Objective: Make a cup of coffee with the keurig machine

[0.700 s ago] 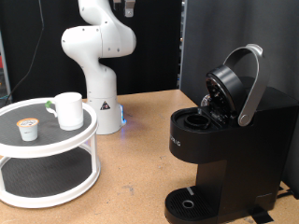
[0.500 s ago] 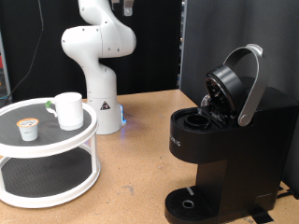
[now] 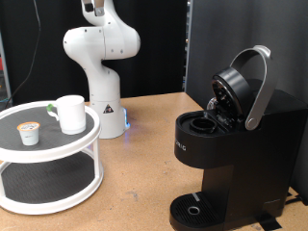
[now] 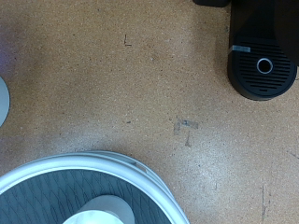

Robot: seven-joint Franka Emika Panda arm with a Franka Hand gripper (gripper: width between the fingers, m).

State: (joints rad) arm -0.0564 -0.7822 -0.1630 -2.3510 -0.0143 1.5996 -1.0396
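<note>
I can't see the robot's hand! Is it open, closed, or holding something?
Gripper: just in sight at the top edge of the exterior view, holding nothing. The cup sits untouched on the white stand.

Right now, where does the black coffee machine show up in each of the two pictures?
Exterior view: the keurig machine fills the picture's right side, lid raised, standing on the wooden table.
Wrist view: only its drip tray base shows, seen from above, at the frame's edge.
Shared landmark: the white two-tier stand, whose rim shows in the wrist view too.
</note>
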